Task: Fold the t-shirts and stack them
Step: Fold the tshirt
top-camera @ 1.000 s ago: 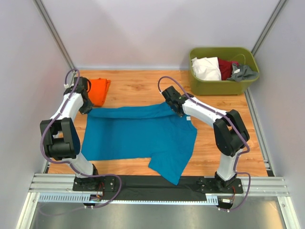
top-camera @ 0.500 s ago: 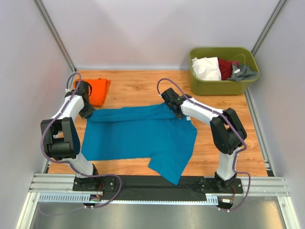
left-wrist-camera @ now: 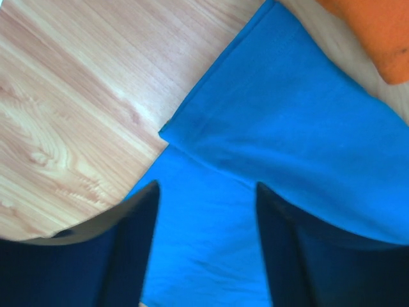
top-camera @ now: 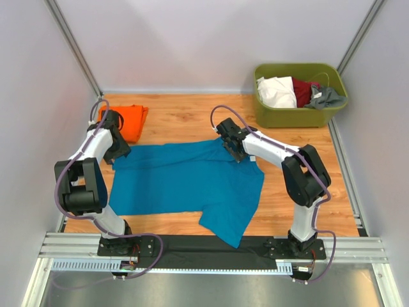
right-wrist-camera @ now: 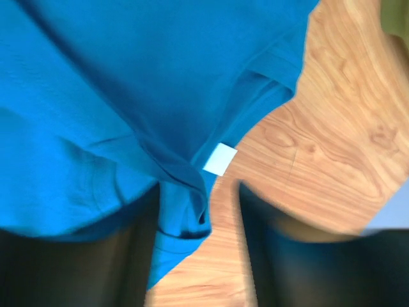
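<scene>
- The only label in sight was a small white tag [right-wrist-camera: 220,158] at the neck seam of the teal-blue t-shirt [top-camera: 185,182]. The right wrist view and the top view showed it, and it was too blurred to read any print.
- The teal-blue t-shirt lay spread across the middle of the wooden table [top-camera: 185,115], with one flap reaching toward the near edge on the right.
- The orange t-shirt [top-camera: 131,121] sat bunched at the far left of the table, near the teal one's far-left corner. The left wrist view showed a strip of bare wood between them.
- The left gripper [left-wrist-camera: 206,192] stood with its jaws well apart over the shirt's left edge, holding nothing. That view also showed one layer of cloth lying over another, which the top view did not make plain.
- The right gripper [right-wrist-camera: 199,192] also had its jaws parted. A bunched fold of the collar lay between the fingers with bare wood beside it, and it was not pinched.
- Only the top view took in the whole olive-green tub [top-camera: 294,118] at the far right, which held white, dark red and grey clothes [top-camera: 278,91].
</scene>
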Action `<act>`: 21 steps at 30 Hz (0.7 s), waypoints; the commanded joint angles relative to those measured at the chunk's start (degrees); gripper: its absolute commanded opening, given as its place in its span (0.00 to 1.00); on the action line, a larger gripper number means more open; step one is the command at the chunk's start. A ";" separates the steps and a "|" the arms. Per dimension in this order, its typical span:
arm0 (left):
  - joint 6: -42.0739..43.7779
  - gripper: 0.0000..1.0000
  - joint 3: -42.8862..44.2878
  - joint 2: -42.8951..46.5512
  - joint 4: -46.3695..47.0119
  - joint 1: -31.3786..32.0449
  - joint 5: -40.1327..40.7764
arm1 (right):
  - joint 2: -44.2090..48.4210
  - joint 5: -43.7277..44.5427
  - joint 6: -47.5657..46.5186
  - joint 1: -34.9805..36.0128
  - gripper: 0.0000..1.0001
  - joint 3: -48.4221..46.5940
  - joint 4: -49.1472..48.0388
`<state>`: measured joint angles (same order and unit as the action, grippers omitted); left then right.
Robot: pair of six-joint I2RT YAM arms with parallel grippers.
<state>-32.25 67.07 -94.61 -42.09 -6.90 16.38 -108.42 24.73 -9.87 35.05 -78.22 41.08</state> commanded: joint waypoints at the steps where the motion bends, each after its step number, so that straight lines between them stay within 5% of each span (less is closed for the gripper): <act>1: 0.78 0.72 3.15 4.78 -2.38 -0.40 -1.35 | 5.32 -6.95 1.60 -0.77 0.59 -4.04 1.37; 6: 2.54 0.88 7.02 9.34 -4.59 -0.57 -3.02 | 10.77 -11.45 6.87 -2.43 0.90 -7.91 3.22; 9: 4.29 0.89 9.22 8.92 -2.66 -0.84 -7.49 | 11.39 -14.35 16.43 -4.63 0.95 -10.37 2.95; 15: 2.37 0.86 5.62 6.55 7.44 -0.75 -20.76 | 8.85 -18.93 32.79 -7.19 0.95 -8.80 -2.23; 21: -1.23 0.72 1.58 2.77 15.62 -0.14 -30.77 | 5.68 -30.00 33.69 -7.19 0.78 -4.41 -10.83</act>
<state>-31.59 70.17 -90.85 -33.41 -7.29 -5.82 -101.78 3.18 20.23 27.46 -85.38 37.06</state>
